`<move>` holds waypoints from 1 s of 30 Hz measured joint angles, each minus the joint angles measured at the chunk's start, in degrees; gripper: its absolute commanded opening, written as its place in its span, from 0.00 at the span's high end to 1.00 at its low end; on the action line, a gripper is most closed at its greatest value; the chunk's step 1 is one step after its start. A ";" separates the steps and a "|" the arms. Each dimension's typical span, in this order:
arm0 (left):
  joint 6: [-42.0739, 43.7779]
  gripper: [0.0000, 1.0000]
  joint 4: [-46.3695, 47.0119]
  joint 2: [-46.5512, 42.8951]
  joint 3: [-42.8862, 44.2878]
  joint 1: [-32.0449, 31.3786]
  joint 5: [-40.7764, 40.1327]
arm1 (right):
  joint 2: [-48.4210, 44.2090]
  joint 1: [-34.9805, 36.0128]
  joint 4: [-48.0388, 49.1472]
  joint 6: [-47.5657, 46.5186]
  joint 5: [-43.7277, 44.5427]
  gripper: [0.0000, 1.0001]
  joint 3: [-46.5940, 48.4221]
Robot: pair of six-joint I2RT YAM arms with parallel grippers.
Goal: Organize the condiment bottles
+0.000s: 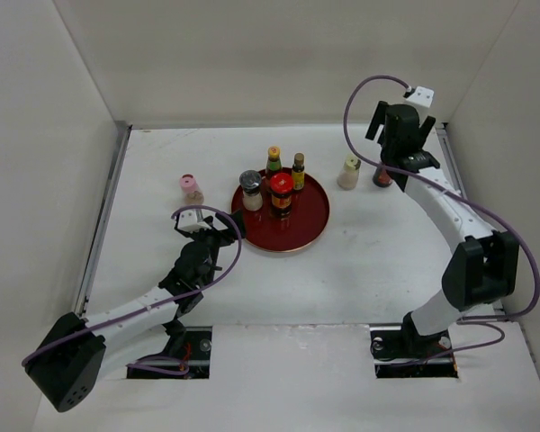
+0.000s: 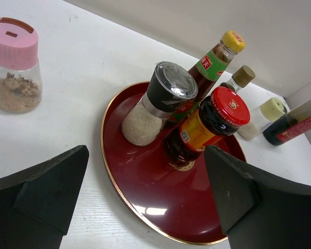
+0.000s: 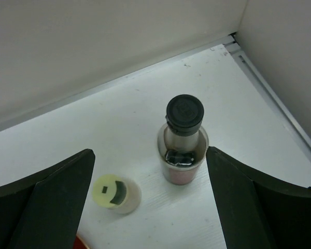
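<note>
Black-capped bottle (image 3: 184, 140), dark liquid inside, stands upright on the table at the far right, below the wide-spread, empty jaws of the right gripper (image 3: 150, 151), whose arm reaches out to the back wall; neither finger touches it, and a cream-capped bottle (image 3: 114, 193) stands just beside it. The left arm lies low across the table, the left gripper (image 2: 145, 155) gaping wide and holding nothing, facing the round red tray (image 2: 145, 202). The tray holds a silver-lidded grinder (image 2: 160, 104) of white grains, a red-lidded jar (image 2: 207, 124), a yellow-capped bottle (image 2: 217, 57) and an olive-capped bottle (image 2: 241, 78); a pink-capped jar (image 2: 13, 72) of brownish granules stands apart on the table to the left.
</note>
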 measured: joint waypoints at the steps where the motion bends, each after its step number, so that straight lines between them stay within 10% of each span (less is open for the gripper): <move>1: -0.02 0.05 0.00 0.09 0.00 0.00 0.02 | 0.83 -0.50 -0.48 -0.26 0.20 0.05 0.66; 8: -0.07 0.05 0.11 1.18 0.00 0.09 0.17 | 6.36 -2.78 -4.46 -2.58 0.66 0.09 6.40; 23: -0.28 0.05 0.81 4.20 0.00 0.87 0.50 | 13.84 -4.28 -5.49 -4.92 1.36 0.67 11.80; 30: -0.44 0.05 1.31 4.79 0.00 1.05 0.61 | 13.25 -3.93 -1.90 -7.19 3.48 0.79 9.64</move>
